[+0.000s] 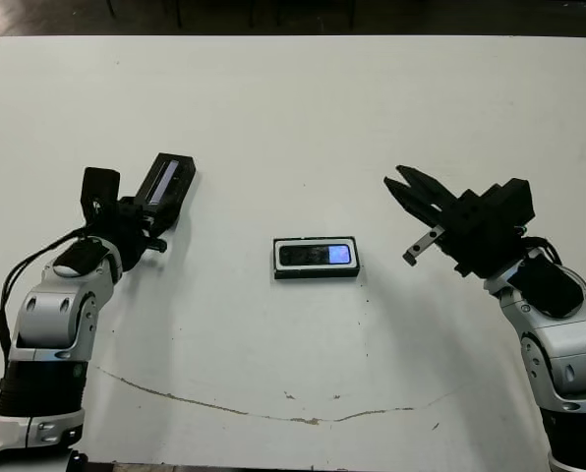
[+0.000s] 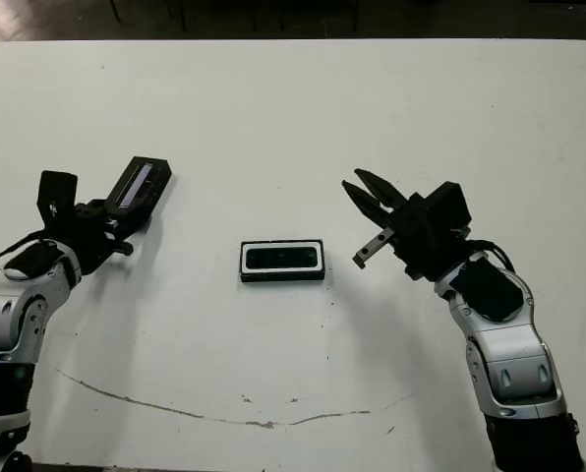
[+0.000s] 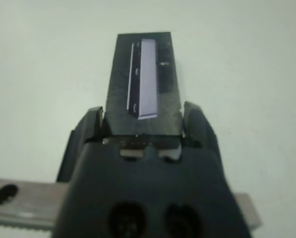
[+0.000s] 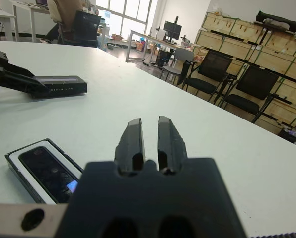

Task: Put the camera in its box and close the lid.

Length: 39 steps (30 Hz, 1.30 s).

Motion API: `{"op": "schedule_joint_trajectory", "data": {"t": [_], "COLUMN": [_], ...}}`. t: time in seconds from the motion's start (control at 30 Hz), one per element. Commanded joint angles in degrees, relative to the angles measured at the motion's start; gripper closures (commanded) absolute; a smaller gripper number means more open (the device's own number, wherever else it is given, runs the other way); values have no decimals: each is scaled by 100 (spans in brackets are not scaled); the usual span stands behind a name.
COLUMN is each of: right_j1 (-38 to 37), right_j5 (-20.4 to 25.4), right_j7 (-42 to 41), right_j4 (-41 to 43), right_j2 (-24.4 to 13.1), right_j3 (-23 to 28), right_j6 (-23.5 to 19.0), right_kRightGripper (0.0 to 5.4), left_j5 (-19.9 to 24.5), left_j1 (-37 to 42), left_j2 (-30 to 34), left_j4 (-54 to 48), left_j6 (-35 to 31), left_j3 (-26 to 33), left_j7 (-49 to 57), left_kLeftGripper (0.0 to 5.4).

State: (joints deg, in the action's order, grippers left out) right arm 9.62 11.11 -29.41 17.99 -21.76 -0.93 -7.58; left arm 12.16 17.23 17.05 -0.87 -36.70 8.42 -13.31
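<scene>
The black camera [image 1: 316, 255], its bluish-white patch at its right end, lies flat inside the box [image 1: 277, 258], a white-lined tray at the table's centre. My left gripper [image 1: 144, 224] is closing on the near end of the lid [image 1: 165, 182]. This black cover with its pale strip [image 3: 148, 74] lies flat on the table, to the left of the box. My right gripper [image 1: 394, 177] hovers to the right of the box, its fingers a narrow gap apart with nothing between them. The right wrist view shows the camera [image 4: 51, 171] lying in the box below it.
A thin brownish line [image 1: 273, 413] curves across the table near its front edge. Beyond the far edge, the right wrist view shows chairs [image 4: 247, 87], wooden crates [image 4: 252, 47] and a seated person [image 4: 63, 10].
</scene>
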Motion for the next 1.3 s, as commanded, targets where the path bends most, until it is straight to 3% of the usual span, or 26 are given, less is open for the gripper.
{"op": "schedule_joint_trajectory", "data": {"t": [0.03,0.23,0.67,0.93,1.3], "right_j1": [-70,-96,-208,-252,-323], "right_j5": [-12,-49,215,354,178], "right_j7": [-66,-18,6,-31,215], "right_j4": [-106,10,-16,-202,-304], "right_j2": [-70,-109,-97,-83,-169], "right_j3": [34,11,232,464,778], "right_j6": [80,-34,-208,-31,180], "right_kRightGripper": [540,540,540,540,540], "left_j5": [33,193,870,705,272], "left_j1": [-78,-109,-86,-151,287], "left_j2": [24,142,822,1034,1583], "left_j4": [150,16,-1584,-1790,-757], "left_j6": [-124,-229,-412,447,1265], "left_j3": [35,112,-25,-608,-1611], "left_j7": [-26,-266,-1360,-1988,-3473], "left_kLeftGripper": [392,394,394,394,394]}}
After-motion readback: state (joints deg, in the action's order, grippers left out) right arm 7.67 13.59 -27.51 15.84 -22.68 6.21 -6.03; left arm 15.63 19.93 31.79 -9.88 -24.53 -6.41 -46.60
